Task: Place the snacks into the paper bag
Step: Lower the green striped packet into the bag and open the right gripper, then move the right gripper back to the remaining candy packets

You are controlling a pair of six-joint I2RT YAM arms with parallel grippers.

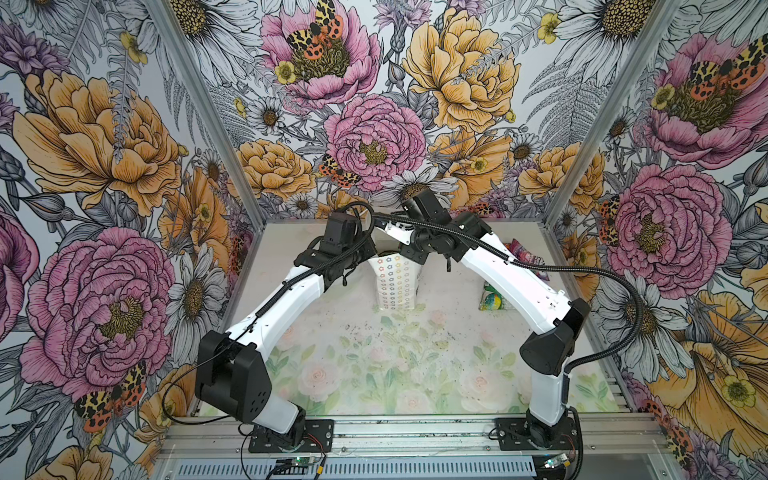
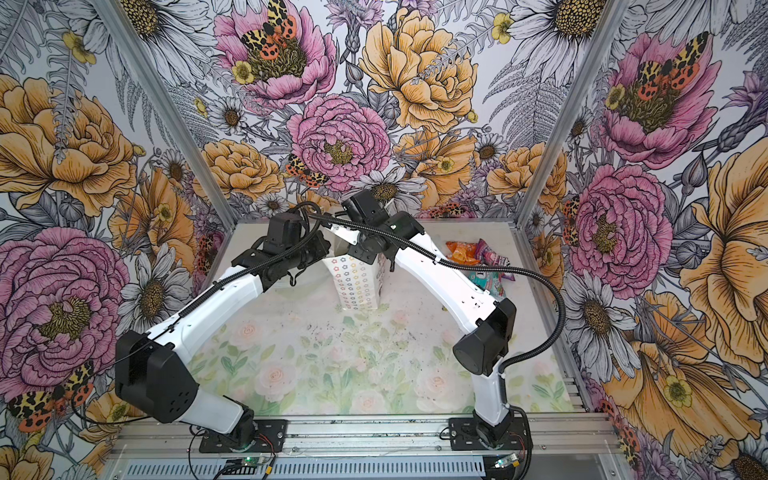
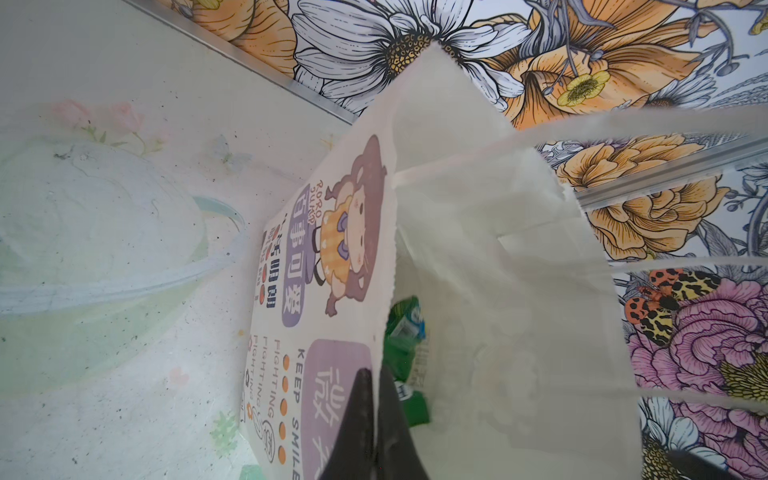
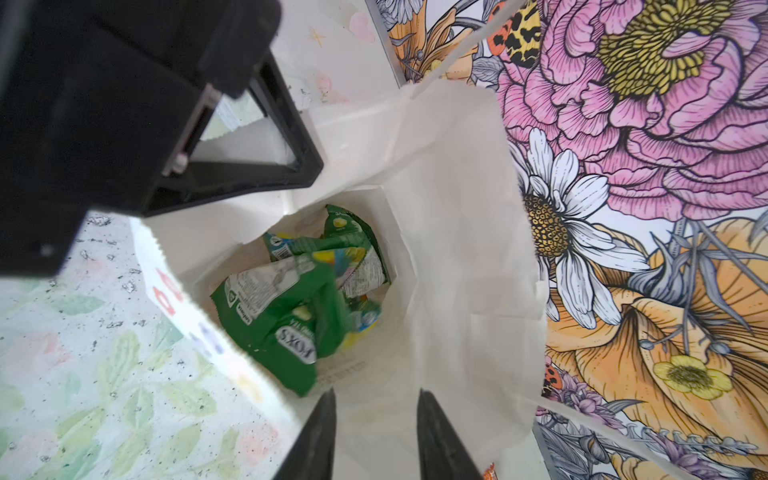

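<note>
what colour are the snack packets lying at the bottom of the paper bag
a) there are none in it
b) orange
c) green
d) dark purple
c: the right wrist view looks straight down into the paper bag, and the packets on its floor are green with yellow patches.
</note>
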